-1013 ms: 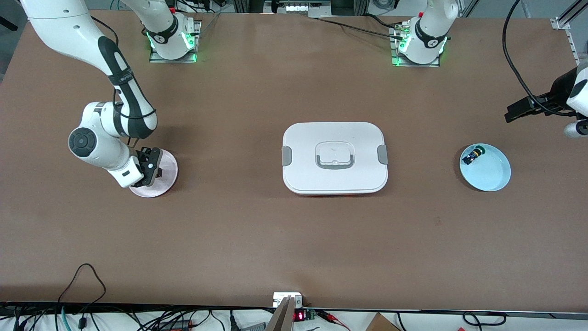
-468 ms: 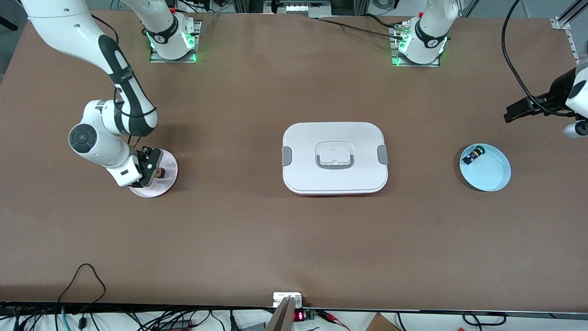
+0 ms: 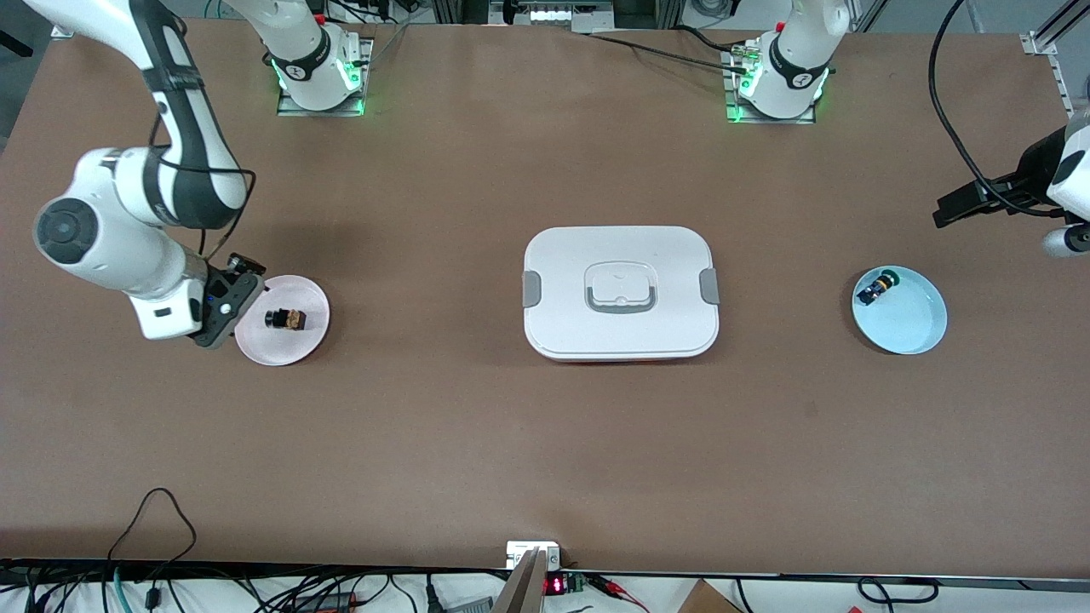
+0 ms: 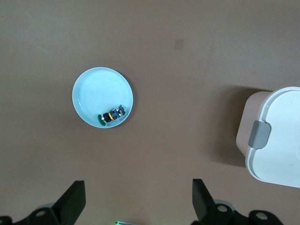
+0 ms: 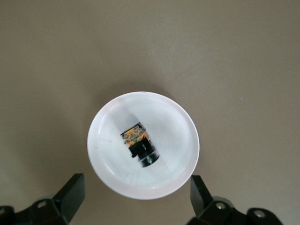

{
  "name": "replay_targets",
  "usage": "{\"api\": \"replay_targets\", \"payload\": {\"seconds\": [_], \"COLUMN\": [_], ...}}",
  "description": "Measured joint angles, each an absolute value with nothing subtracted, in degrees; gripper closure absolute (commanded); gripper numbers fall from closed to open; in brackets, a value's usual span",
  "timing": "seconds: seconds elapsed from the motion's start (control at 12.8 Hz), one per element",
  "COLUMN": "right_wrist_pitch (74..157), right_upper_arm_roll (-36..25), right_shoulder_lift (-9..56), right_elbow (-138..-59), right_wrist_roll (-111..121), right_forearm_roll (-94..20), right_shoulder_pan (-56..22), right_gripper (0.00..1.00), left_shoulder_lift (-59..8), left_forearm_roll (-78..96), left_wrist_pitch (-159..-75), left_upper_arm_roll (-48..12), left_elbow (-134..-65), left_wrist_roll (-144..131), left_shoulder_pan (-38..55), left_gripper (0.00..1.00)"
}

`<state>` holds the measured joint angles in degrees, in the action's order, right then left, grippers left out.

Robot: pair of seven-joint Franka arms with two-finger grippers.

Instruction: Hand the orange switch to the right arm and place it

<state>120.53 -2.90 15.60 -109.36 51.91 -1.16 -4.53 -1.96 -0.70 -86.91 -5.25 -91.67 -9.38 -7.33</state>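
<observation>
The pale pink plate (image 3: 294, 336) sits on the table (image 3: 477, 443) toward the right arm's end, and the orange switch (image 3: 286, 319) lies on its side near the middle of it, black body and orange end both clear of the rim. In the right wrist view the switch (image 5: 139, 145) rests alone in the plate (image 5: 112, 164), untouched. The right hand (image 3: 223, 300) hangs over the plate's edge, its fingers (image 5: 70, 192) spread wide and holding nothing.

Toward the left arm's end, a light blue plate (image 3: 915, 328) holds a dark blue-black switch with a green cap (image 3: 877, 287), tucked against the rim on the side farther from the front camera. Between the two plates stands a white lidded box (image 3: 620, 292) with grey side latches and a recessed handle, its lid on. The left hand (image 3: 966, 202) waits above the table's end, fingers (image 4: 72, 204) wide apart and empty.

No writing on any of these can be read.
</observation>
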Motion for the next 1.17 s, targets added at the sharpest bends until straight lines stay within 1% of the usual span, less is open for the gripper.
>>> {"api": "replay_targets", "payload": {"seconds": [0.23,0.47,0.62,0.78,0.86,1.01,1.17], "right_wrist_pitch": [106.2,96.1,88.4,82.0,80.5,80.7,82.2], "right_upper_arm_roll": [-3.0,-2.7,-2.4,-2.6,-3.1,-4.8,-5.4], "right_shoulder_lift": [14.4,13.5,13.4,13.1,12.9,12.5,12.3], "right_elbow": [-101.9,-97.0,-93.0,-87.0,-83.5,-78.1,-75.9], "right_wrist_roll": [30.5,9.5,1.5,-0.6,-1.2,-1.4,-1.3], "right_forearm_roll": [-1.2,-1.2,-1.2,-1.1,-1.0,-0.9,-0.9], "right_shoulder_pan": [-4.5,-4.7,-5.1,-5.2,-4.9,-3.0,-0.1], "right_gripper": [0.00,0.00,0.00,0.00,0.00,0.00,0.00], "left_shoulder_lift": [-2.0,-2.0,-2.0,-2.1,-2.1,-2.2,-2.4], "left_forearm_roll": [-0.7,-0.7,-0.7,-0.6,-0.5,-0.4,-0.4], "left_wrist_pitch": [-86.9,-86.9,-86.9,-86.9,-86.9,-86.9,-86.9], "left_upper_arm_roll": [-5.2,-5.2,-5.2,-5.2,-5.2,-5.2,-5.1], "left_elbow": [-91.7,-91.7,-91.7,-91.8,-91.8,-91.8,-91.8], "left_wrist_roll": [-9.5,-9.5,-9.6,-9.6,-9.6,-9.6,-9.6], "left_shoulder_pan": [-7.3,-7.3,-7.3,-7.3,-7.3,-7.3,-7.3], "left_gripper": [0.00,0.00,0.00,0.00,0.00,0.00,0.00]}}
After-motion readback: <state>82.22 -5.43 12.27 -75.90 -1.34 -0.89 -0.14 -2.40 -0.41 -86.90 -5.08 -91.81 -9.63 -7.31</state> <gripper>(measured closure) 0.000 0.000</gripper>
